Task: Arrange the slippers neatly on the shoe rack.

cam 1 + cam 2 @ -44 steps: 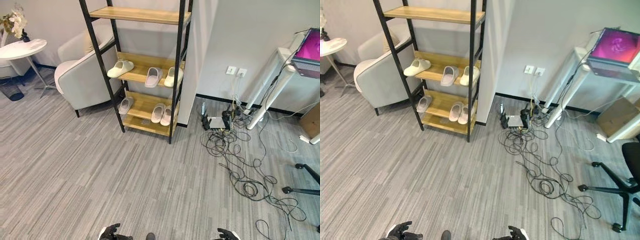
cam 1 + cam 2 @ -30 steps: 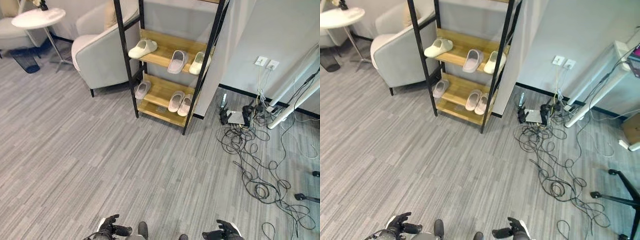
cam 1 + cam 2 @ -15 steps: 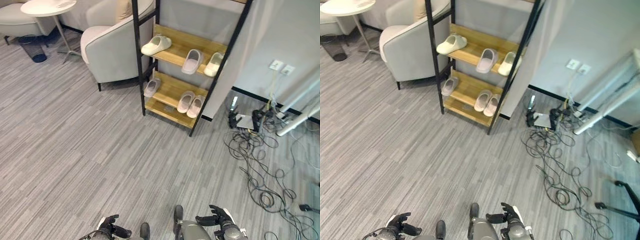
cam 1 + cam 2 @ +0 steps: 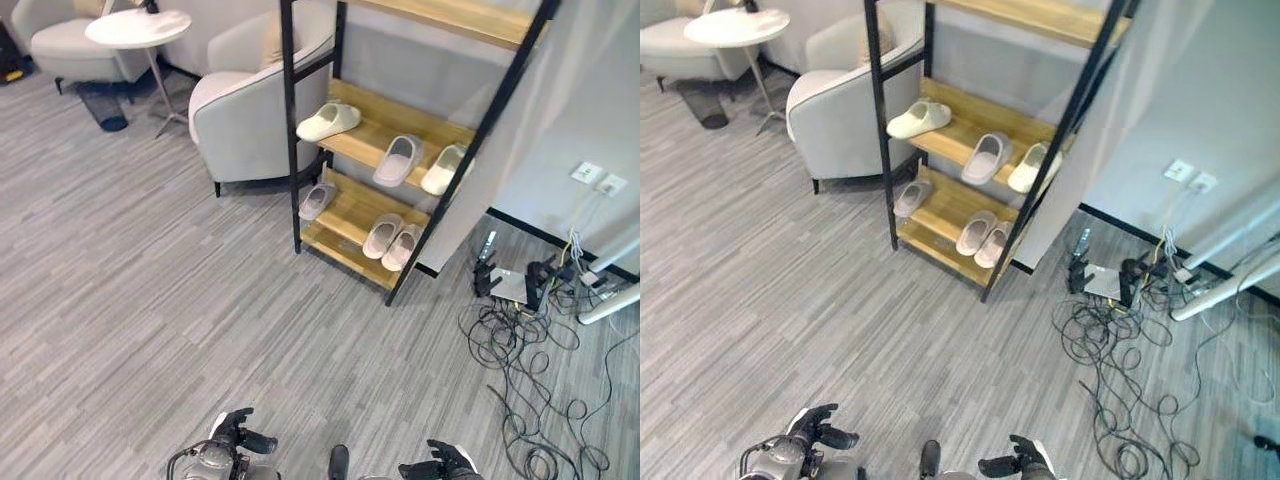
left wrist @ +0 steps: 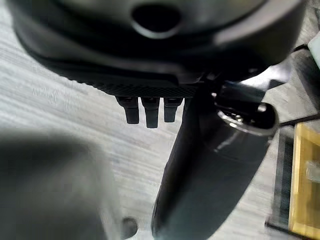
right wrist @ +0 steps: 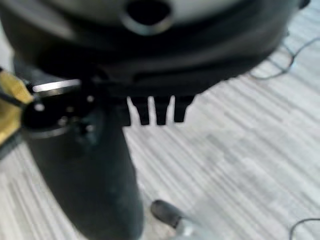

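Observation:
The shoe rack point(image 4: 292, 120) has a black frame and wooden shelves and stands against the wall. Its middle shelf holds a cream slipper point(image 4: 328, 121) lying crosswise, a lilac slipper point(image 4: 397, 160) and another cream slipper point(image 4: 443, 169). On the lowest shelf a single pale slipper point(image 4: 317, 201) lies at the left and a pair point(image 4: 391, 240) sits side by side at the right. My left hand point(image 4: 232, 430) and right hand point(image 4: 445, 462) hang low over the floor, far from the rack. Both are open and hold nothing.
A grey armchair point(image 4: 250, 120) stands right beside the rack's left side. A round white table point(image 4: 137, 27) and a dark bin point(image 4: 105, 105) are further left. Tangled cables point(image 4: 520, 350) and a power box point(image 4: 510, 285) lie on the floor right of the rack.
The whole picture has shifted, so the camera moved; the rack now looks larger and nearer. My right hand sits lower at the view's bottom edge. No slipper has moved.

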Controlling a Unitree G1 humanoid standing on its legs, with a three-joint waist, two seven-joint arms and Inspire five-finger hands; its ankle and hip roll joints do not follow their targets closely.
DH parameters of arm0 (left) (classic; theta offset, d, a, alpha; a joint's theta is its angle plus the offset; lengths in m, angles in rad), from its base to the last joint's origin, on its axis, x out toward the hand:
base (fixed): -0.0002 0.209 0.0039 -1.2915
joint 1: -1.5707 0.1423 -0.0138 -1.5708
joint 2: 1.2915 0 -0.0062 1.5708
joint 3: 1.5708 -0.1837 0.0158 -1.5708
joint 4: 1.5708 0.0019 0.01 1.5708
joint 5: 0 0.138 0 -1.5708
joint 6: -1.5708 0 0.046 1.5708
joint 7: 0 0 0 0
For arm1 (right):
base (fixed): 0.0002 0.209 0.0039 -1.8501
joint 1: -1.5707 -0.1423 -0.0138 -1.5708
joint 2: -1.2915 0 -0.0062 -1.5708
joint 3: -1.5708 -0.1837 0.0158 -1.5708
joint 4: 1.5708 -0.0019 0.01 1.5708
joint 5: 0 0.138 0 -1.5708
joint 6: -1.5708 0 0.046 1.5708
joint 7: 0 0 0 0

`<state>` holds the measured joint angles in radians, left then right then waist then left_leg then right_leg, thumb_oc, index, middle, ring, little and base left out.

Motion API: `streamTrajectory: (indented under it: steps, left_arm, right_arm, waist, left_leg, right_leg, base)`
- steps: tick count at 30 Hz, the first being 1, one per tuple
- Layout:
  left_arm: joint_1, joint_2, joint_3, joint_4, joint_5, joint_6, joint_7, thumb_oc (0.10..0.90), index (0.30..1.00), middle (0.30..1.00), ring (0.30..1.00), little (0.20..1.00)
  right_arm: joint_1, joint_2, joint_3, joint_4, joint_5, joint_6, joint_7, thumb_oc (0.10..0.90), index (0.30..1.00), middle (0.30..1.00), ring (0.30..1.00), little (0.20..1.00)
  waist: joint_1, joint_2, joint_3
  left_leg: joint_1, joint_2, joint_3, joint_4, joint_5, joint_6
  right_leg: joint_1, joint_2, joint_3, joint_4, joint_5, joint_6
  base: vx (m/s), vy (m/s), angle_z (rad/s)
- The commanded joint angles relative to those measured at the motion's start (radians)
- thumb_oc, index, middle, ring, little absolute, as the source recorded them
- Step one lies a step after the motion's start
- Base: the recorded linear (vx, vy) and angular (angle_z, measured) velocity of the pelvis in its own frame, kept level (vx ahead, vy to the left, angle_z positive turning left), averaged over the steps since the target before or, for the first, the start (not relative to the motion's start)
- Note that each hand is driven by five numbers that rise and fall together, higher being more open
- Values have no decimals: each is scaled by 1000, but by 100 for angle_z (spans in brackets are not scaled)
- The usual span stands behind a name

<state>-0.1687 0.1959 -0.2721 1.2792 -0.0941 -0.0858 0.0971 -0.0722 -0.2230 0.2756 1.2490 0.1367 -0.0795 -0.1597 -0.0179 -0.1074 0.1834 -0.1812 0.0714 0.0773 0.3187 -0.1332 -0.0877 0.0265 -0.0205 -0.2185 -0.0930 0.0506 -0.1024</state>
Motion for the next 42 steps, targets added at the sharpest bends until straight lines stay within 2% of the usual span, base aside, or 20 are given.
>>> streamTrajectory:
  steps: [1,4,8,11,13,15,17,18,19,21,25,27,29,31,32,34,38,39,40,42]
  left_arm:
    - [19,17,-15,-13,20,-22,20,800,900,900,900,900]
    - [37,18,-4,-8,11,-23,20,800,900,900,900,900]
    - [53,21,6,-2,17,-20,13,800,900,900,900,900]
    - [46,33,6,-14,21,-16,14,800,900,900,900,900]
    - [31,44,-3,-34,23,-21,26,800,900,900,900,900]
    - [26,46,-4,-43,19,-26,28,800,900,900,900,900]
    - [11,48,-8,-74,5,-37,33,800,900,900,900,900]
    - [11,48,-8,-75,5,-36,33,800,900,900,900,900]
    - [-2,52,-12,-97,-3,-46,37,800,900,900,900,900]
    - [-10,58,-19,-126,0,-58,38,800,900,900,900,900]
    - [4,56,-28,-201,-3,-70,45,800,900,900,900,900]
    - [34,56,-37,-294,-24,-76,34,800,900,900,900,900]
    - [40,64,-50,-360,-35,-76,28,800,900,900,900,900]
    - [43,65,-52,-390,-50,-74,28,800,900,900,900,900]
    - [48,71,-57,-430,-62,-73,32,800,900,900,900,900]
    - [57,73,-60,-452,-64,-76,31,800,900,900,900,900]
    - [79,76,-62,-483,-58,-73,21,800,900,900,900,900]
    - [87,81,-63,-494,-51,-70,20,800,900,900,900,900]
    - [88,81,-63,-494,-51,-70,20,800,900,900,900,900]
    - [88,85,-67,-498,-46,-68,20,800,900,900,900,900]
  right_arm:
    - [-3,-48,-11,-13,21,-32,-28,800,900,900,900,900]
    - [0,-40,-10,-16,16,-30,-23,800,900,900,900,900]
    - [5,-31,-14,-22,-3,-29,-9,800,900,900,900,900]
    - [-15,-29,-12,-37,-19,-26,-7,800,900,900,900,900]
    - [-24,-30,-12,-52,-21,-32,-12,800,900,900,900,900]
    - [-24,-31,-8,-58,-22,-33,-11,800,900,900,900,900]
    - [-30,-37,-1,-67,-19,-36,-9,800,900,900,900,900]
    - [-29,-38,-1,-67,-19,-36,-9,800,900,900,900,900]
    - [-39,-45,-9,-85,-8,-37,-10,800,900,900,900,900]
    - [-40,-52,-15,-103,-4,-40,-9,800,900,900,900,900]
    - [-22,-60,-22,-158,5,-58,-13,800,900,900,900,900]
    - [-4,-65,-28,-203,19,-76,-15,800,900,900,900,900]
    - [-4,-66,-30,-225,37,-84,-19,800,900,900,900,900]
    - [-7,-66,-28,-238,41,-85,-23,800,900,900,900,900]
    - [-8,-70,-25,-245,45,-78,-26,800,900,900,900,900]
    - [-5,-73,-18,-262,48,-78,-27,800,900,900,900,900]
    - [1,-79,-13,-269,43,-78,-23,800,900,900,900,900]
    - [2,-79,-11,-266,40,-78,-23,800,900,900,900,900]
    - [3,-79,-11,-266,40,-78,-23,800,900,900,900,900]
    - [-1,-79,-10,-258,37,-76,-26,800,900,900,900,900]
  waist:
    - [38,38,35]
    - [55,49,27]
    - [73,43,0]
    - [54,54,19]
    - [35,80,31]
    - [28,83,29]
    - [10,77,25]
    - [10,79,28]
    - [-5,67,24]
    - [-17,68,21]
    - [-31,73,-2]
    - [-32,84,-9]
    - [-22,63,6]
    - [-15,59,17]
    - [4,40,33]
    - [27,36,42]
    - [48,32,41]
    - [63,48,38]
    - [63,46,39]
    - [75,64,44]
  left_leg:
    - [-38,-18,17,-170,154,42]
    - [-29,-26,-6,-224,182,40]
    - [10,-61,6,-216,137,79]
    - [80,-75,20,-218,91,122]
    - [152,-78,15,-240,57,147]
    - [178,-84,9,-252,47,149]
    - [228,-99,-10,-280,24,145]
    - [233,-97,-11,-281,22,145]
    - [268,-110,-27,-300,6,135]
    - [317,-103,-34,-320,-17,121]
    - [353,-97,-44,-304,-46,108]
    - [323,-65,-28,-122,9,49]
    - [209,-33,-3,106,90,22]
    - [161,-12,2,205,112,18]
    - [87,11,37,290,119,31]
    - [24,9,50,261,78,47]
    - [-16,-6,53,77,69,55]
    - [-33,-5,24,-96,129,43]
    - [-26,-8,24,-105,134,43]
    - [-43,-9,-9,-226,215,25]
  right_leg:
    - [45,1,87,51,-115,148]
    - [75,10,100,70,-143,154]
    - [59,-32,102,223,-152,198]
    - [-53,-82,93,489,-39,246]
    - [-151,-90,82,610,-5,240]
    - [-169,-91,73,581,-13,234]
    - [-206,-75,60,401,-38,220]
    - [-200,-73,59,399,-39,220]
    - [-239,-82,57,238,-5,230]
    - [-226,-84,44,138,28,247]
    - [-203,-63,67,142,35,228]
    - [-139,-30,55,127,13,192]
    - [-91,-34,54,111,-12,162]
    - [-69,-27,48,106,-26,145]
    - [-30,-30,45,101,-54,125]
    - [13,-24,53,88,-75,130]
    - [55,-26,62,71,-105,144]
    - [81,-7,76,63,-124,150]
    - [84,-9,76,63,-125,150]
    - [116,8,87,63,-147,154]
  base:
    - [166,82,21]
    - [230,139,-16]
    - [273,205,-53]
    - [212,208,-13]
    - [342,208,-7]
    - [290,46,6]
    - [318,-19,9]
    - [354,-72,0]
    - [390,-90,2]
    - [368,-97,2]
    - [342,-90,14]
    - [359,-179,23]
    - [167,-153,3]
    - [159,-146,-21]
    - [293,-175,-36]
    - [325,-61,-14]
    - [266,65,-4]
    - [331,130,-13]
    - [324,151,-4]
    - [318,176,0]
